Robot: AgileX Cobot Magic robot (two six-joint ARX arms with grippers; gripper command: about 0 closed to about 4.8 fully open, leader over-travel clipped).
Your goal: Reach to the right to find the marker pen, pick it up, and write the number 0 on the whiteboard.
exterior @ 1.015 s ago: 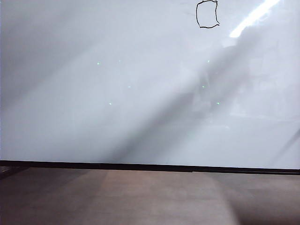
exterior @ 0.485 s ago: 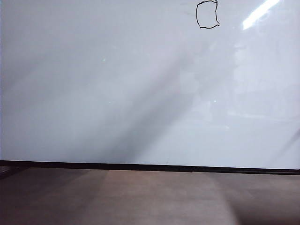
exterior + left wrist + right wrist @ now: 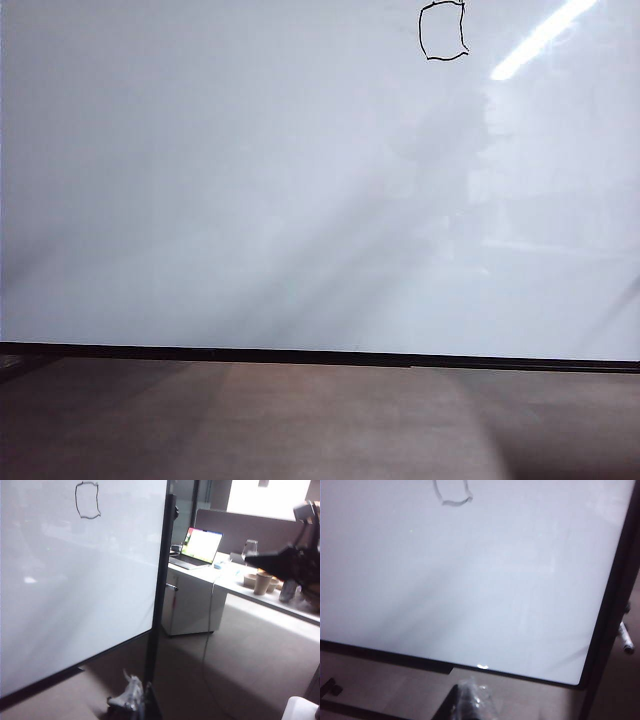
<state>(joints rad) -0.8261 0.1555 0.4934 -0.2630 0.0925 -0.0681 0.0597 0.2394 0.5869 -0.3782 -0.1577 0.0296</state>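
The whiteboard fills most of the exterior view, with its black lower edge above the brown floor. The number 0 is a boxy black outline near the board's top; it also shows as the 0 and, cut off, the 0. The marker pen, a pale stick with a dark end, sits beyond the board's black side post. My right gripper, dark and wrapped in clear film, is shut and empty, below the board's lower edge. My left gripper is a whitish closed tip by the post's foot. Neither gripper shows in the exterior view.
Past the board's side post stands a white cabinet and a desk with an open laptop, a glass and a paper cup. A dark blurred arm part crosses there. A stand wheel rests on the floor.
Only the shadows and reflections on the board have shifted, and the small green glints have gone. The 0 and the board stay as they were.
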